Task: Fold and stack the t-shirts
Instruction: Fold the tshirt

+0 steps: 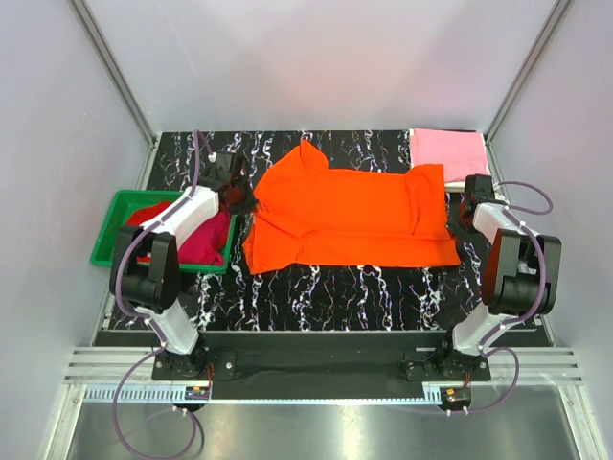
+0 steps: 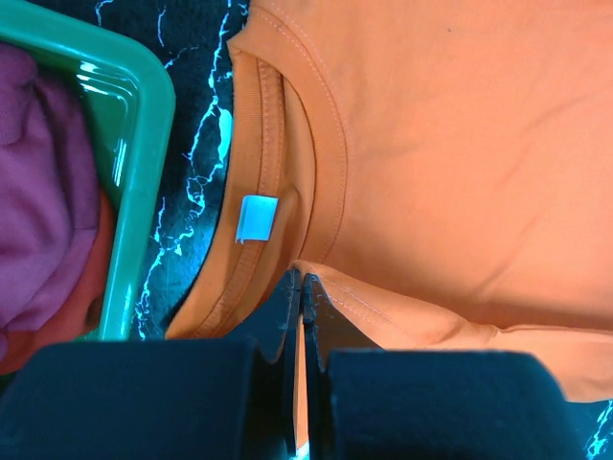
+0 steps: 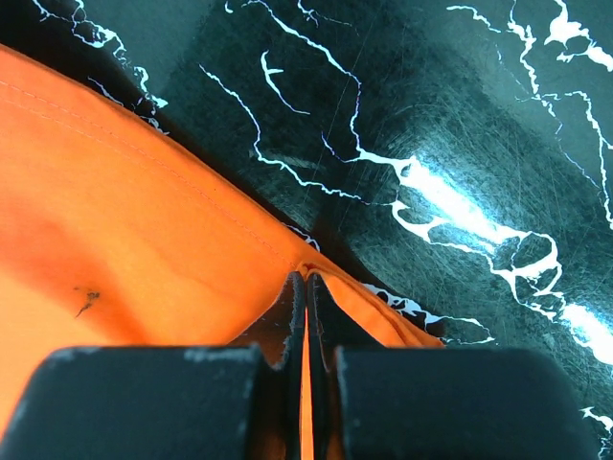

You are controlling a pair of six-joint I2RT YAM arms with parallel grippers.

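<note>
A bright orange t-shirt (image 1: 350, 216) lies spread across the middle of the black marbled table (image 1: 335, 283), collar to the left. My left gripper (image 1: 239, 199) is shut on the orange cloth beside the collar (image 2: 273, 182); the left wrist view shows a thin fold of it pinched at the gripper (image 2: 303, 280). At the shirt's right edge, my right gripper (image 1: 458, 218) is shut on the hem, with orange t-shirt cloth (image 3: 144, 230) pressed between the gripper (image 3: 306, 278) jaws. A folded pink t-shirt (image 1: 448, 151) lies at the back right. Crimson and red t-shirts (image 1: 201, 240) fill the bin.
A green plastic bin (image 1: 110, 230) stands at the left edge of the table, its rim (image 2: 139, 192) close to my left gripper. Grey walls close in the table on three sides.
</note>
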